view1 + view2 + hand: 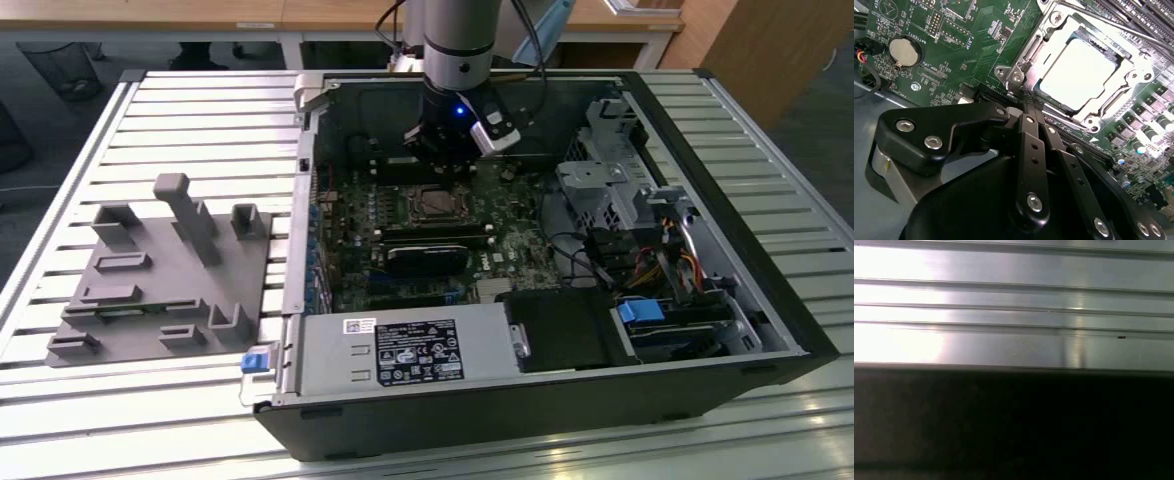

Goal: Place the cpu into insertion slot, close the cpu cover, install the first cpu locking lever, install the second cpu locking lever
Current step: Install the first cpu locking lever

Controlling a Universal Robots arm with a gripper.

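cpu seated in insertion slot under cpu cover | pincer pressed together, just beside slot edge

End effector low inside open computer case; just beyond insertion slot.

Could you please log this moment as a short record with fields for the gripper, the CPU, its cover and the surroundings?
gripper: gripper, fingers together, holding nothing, tips beside the socket's corner
cpu: cpu lies flat in the insertion slot
cpu cover: cpu cover lies down around the chip
board: green motherboard with a coin cell battery
surroundings: open computer case on a slatted table; grey fixture at the exterior view's left
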